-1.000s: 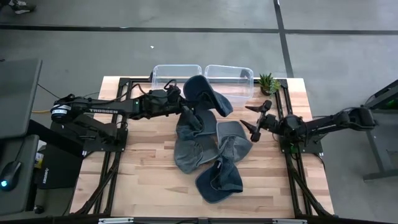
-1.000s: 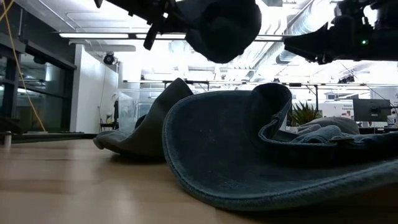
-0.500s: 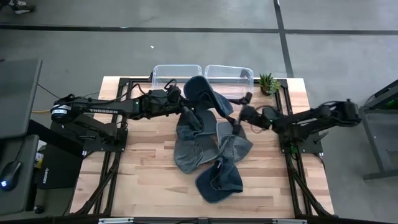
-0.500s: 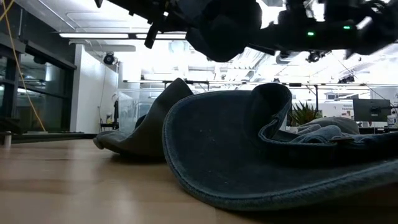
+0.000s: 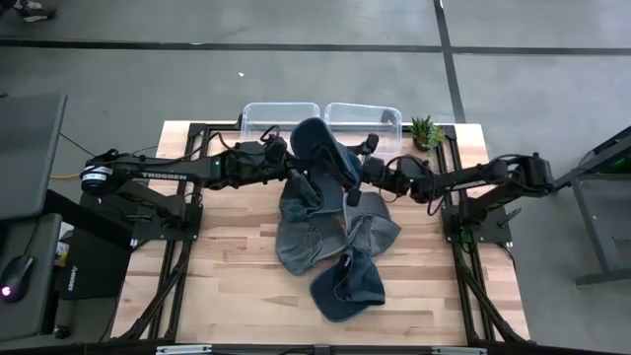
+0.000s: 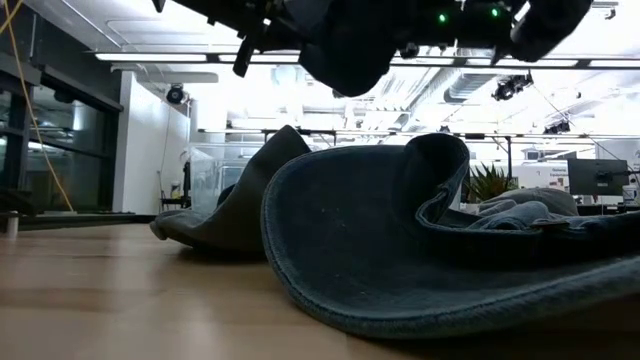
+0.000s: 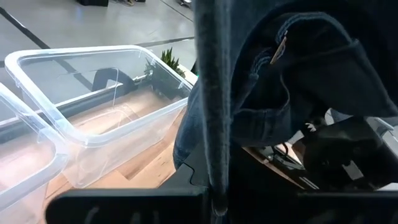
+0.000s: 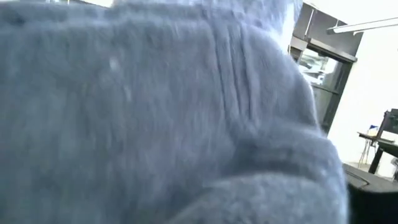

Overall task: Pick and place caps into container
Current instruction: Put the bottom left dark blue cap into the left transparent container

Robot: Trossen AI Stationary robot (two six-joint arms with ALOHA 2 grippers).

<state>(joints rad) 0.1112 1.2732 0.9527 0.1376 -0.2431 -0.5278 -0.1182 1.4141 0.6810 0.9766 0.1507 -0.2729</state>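
- Dark cap [image 5: 323, 148] held aloft at the back of the surface [image 5: 227, 286], draped in front of the two clear bins, its folds filling the left wrist view [image 7: 292, 68] and hanging at the top of the low view [image 6: 350, 45].
- Left gripper [image 5: 293, 173] clamped shut on the dark cap's lower left edge, arm reaching in from the left side.
- Right gripper [image 5: 359, 168] spread wide, fingers either side of the dark cap's right edge; no closed grip on the cloth to be seen, right wrist view filled with blurred fabric [image 8: 155, 112].
- Grey cap [image 5: 301, 232] lying crumpled at mid-surface below the raised one, touching a second grey cap [image 5: 370, 222] just to its right.
- Blue cap [image 5: 347, 286] lying nearest the front edge, touching the grey pile; looming large in the low view [image 6: 400, 260].
- Left bin [image 5: 258, 113] and right bin [image 5: 386, 116] side by side at the rear edge, both seemingly without caps inside, right bin clear in the left wrist view [image 7: 93, 106].
- Small plant [image 5: 426, 130] at the rear right corner, just beside the right bin.
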